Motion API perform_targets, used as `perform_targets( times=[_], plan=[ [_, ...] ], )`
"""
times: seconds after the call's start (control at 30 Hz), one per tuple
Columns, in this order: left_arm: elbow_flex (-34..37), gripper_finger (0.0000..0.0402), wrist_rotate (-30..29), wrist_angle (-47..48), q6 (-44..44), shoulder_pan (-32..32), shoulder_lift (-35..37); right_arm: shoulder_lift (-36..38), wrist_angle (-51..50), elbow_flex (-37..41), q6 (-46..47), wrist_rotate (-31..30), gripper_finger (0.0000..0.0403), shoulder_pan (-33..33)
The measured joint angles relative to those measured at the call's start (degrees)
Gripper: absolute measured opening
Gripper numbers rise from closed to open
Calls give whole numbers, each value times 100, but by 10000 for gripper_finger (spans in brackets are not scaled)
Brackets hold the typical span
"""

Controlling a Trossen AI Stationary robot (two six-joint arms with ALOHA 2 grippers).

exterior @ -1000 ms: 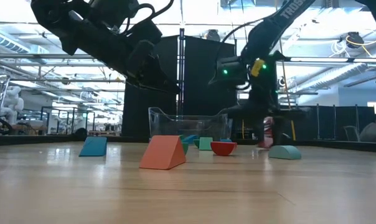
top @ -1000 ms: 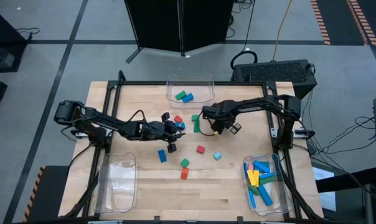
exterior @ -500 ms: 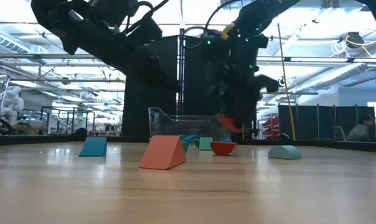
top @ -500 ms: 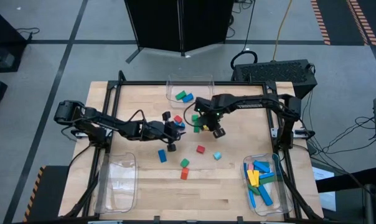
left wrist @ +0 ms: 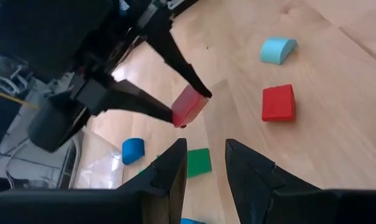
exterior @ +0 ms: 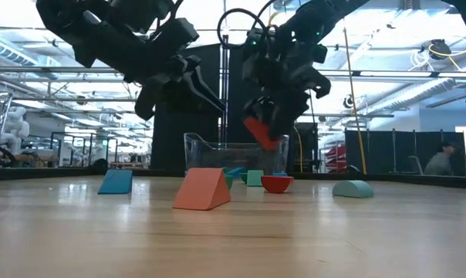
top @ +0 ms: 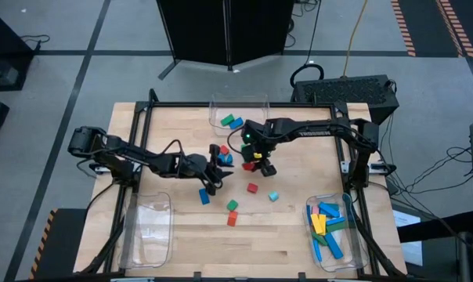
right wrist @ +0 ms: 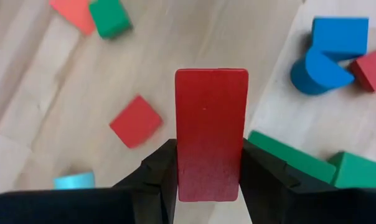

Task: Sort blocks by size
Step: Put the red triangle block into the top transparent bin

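A: Red bar (right wrist: 211, 134) sits between the right gripper (right wrist: 206, 171) fingers, pinched across its narrow width, long axis running straight out past the tips. Lifted off the table (top: 299, 235), above the middle cluster of blocks.

B: Where's it go?

A: Likely to the left gripper, then the bin at the left-front corner. Left arm is nearer that one.

B: Left gripper (left wrist: 203, 165)?

A: Fingers slightly parted, nothing between them, hovering near the centre next to the right one. A blue block (top: 204, 196) lies just in front of it.

B: Hidden bits?

A: Bar's gripped end is covered by the fingers; high view shows only a sliver of it.
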State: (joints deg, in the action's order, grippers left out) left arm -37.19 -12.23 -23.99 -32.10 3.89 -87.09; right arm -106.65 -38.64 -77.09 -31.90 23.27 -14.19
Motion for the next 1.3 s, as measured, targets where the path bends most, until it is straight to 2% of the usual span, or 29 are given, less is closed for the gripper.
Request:
perform_targets(
  times=[0.23, 0.53, 0.7, 1.0, 1.3],
  plan=[
    [-4, 117, -1, -175, -201, 10, 0, 2, 241, -1, 378, 248, 129, 26],
    [-107, 202, 70, -269, -454, 10, 0, 2, 445, -1, 411, 243, 130, 152],
    [-196, 216, 439, -282, -489, 10, -186, 2, 510, -1, 390, 241, 130, 161],
    [-628, 204, 256, -300, -604, -16, -781, 2, 564, -1, 391, 238, 130, 161],
    [-669, 124, 210, -191, -589, -103, -815, 2, 543, -1, 386, 240, 130, 161]
  ],
)
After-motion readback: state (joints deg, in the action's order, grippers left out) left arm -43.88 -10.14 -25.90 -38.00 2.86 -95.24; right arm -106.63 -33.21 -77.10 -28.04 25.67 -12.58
